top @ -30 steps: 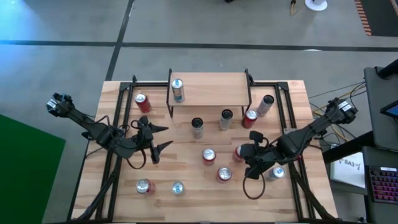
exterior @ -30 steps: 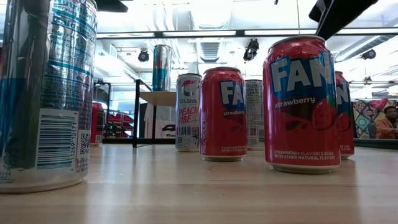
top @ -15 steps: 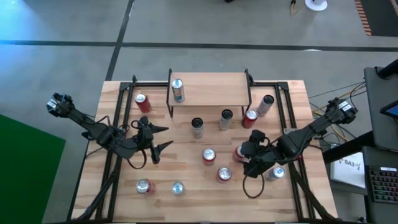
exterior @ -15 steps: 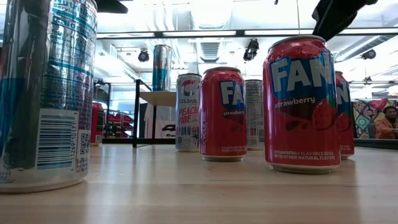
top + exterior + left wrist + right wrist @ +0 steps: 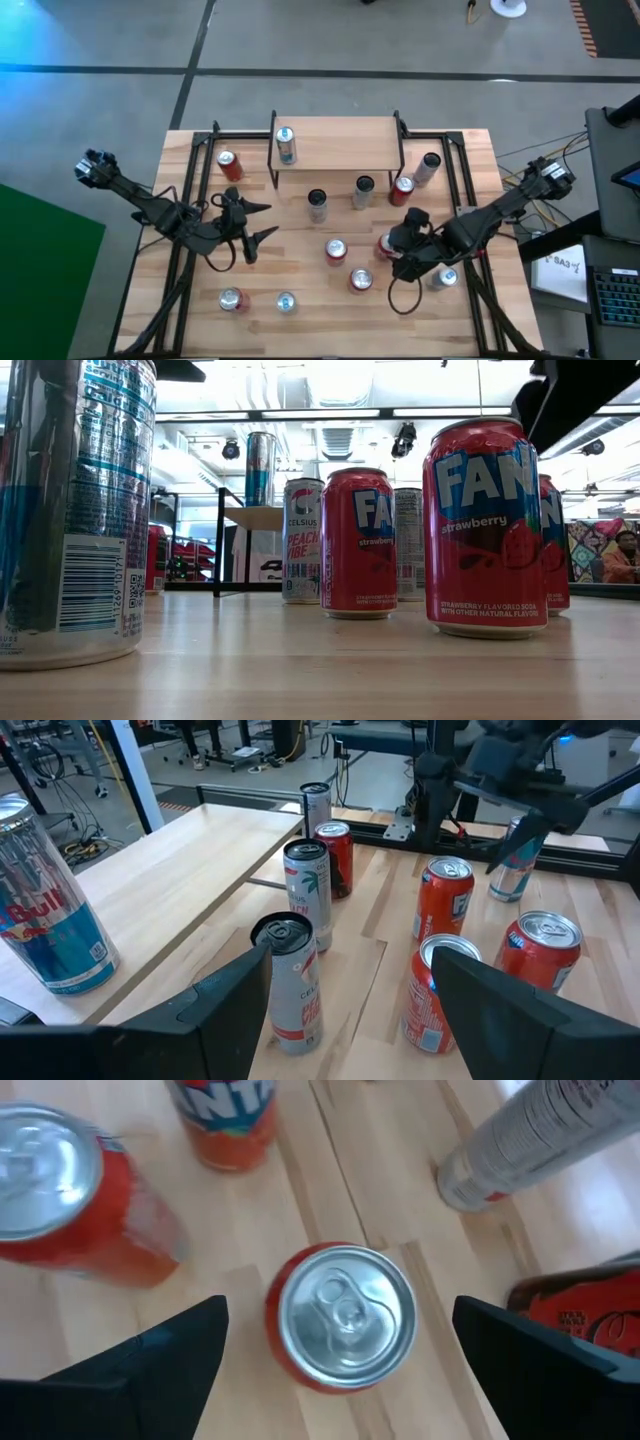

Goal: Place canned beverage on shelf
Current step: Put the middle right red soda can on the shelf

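high view, shelf: the shelf (image 5: 336, 140) stands at the far middle of the slatted table (image 5: 300, 300), a blue-and-silver can (image 5: 286, 145) upright on its left end.
high view, my right gripper: my right gripper (image 5: 396, 243) hangs over a red can (image 5: 384, 246) in front of the shelf and toward its right end, fingers spread wide, holding nothing.
high view, my left gripper: my left gripper (image 5: 262, 222) waits in front of the shelf's left end, fingers apart and empty.
high view, other cans: two slim dark-topped cans (image 5: 317, 205) (image 5: 363, 192) stand just in front of the shelf; more red cans (image 5: 336, 250) (image 5: 360, 280) stand nearer the front edge.
low view, shelf: the shelf (image 5: 255, 517) shows far back, the tall blue-and-silver can (image 5: 260, 468) on top of it.
low view, near cans: a strawberry fanta can (image 5: 486, 526) and a second one (image 5: 358, 542) stand well in front of the shelf, a celsius can (image 5: 302, 540) between them and it.
left wrist view, shelf: the shelf top (image 5: 160, 900) lies under a red bull can (image 5: 45, 910); a celsius can (image 5: 306, 890) stands in front of the shelf.
left wrist view, my fingers: my fingers (image 5: 235, 995) stand apart, nothing between them.
right wrist view, target: a red can (image 5: 343, 1317) sits upright straight below, between my wide-open fingers (image 5: 150, 1355), untouched; the shelf is out of this view.
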Controlling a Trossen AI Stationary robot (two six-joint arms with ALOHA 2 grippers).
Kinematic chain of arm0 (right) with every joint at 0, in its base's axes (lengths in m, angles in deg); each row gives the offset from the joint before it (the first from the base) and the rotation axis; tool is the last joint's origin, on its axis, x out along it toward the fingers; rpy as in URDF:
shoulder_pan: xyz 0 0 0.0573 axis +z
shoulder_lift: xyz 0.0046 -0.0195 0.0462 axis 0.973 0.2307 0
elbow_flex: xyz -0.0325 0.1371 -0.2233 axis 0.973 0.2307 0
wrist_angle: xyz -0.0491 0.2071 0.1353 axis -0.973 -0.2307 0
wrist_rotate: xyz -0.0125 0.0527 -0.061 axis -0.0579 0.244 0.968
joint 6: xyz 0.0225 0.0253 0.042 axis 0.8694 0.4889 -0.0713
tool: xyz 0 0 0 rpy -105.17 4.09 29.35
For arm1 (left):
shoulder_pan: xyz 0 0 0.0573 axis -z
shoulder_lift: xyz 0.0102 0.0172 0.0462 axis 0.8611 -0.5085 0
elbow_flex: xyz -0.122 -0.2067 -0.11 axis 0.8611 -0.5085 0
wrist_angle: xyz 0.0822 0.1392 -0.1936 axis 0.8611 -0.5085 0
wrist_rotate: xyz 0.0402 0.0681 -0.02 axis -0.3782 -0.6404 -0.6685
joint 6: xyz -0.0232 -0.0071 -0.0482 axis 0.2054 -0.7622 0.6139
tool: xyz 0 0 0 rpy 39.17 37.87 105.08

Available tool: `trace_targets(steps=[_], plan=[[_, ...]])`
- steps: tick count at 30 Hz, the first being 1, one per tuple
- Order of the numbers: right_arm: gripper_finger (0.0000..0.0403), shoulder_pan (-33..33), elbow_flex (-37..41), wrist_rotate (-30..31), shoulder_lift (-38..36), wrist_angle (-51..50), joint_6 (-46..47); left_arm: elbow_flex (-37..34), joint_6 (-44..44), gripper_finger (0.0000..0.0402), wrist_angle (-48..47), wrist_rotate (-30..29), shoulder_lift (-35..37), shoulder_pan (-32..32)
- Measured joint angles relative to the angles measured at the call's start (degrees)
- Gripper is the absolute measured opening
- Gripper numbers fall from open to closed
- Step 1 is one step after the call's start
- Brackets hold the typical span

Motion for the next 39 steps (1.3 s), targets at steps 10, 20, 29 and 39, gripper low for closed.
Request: trace_targets(steps=[10,20,29,39], plan=[[0.0377,-2.3,4.19,-2.49,0.0,4.64,0.39,0.0,0.0,0.0261,0.02,0.0,-0.09,0.0],[0.0377,-3.2,7.8,-4.35,0.02,8.69,0.03,0.0,-0.02,0.0261,0.02,0.0,-0.13,-0.02],[0.0377,-4.1,12.95,-5.09,0.02,18.01,-1.94,0.0,-0.04,0.0261,0.02,0.0,-0.15,-0.02],[0.0294,-4.75,13.0,-5.14,0.02,18.1,-2.49,0.0,-0.04,0.0261,0.02,0.0,-0.15,0.02]])
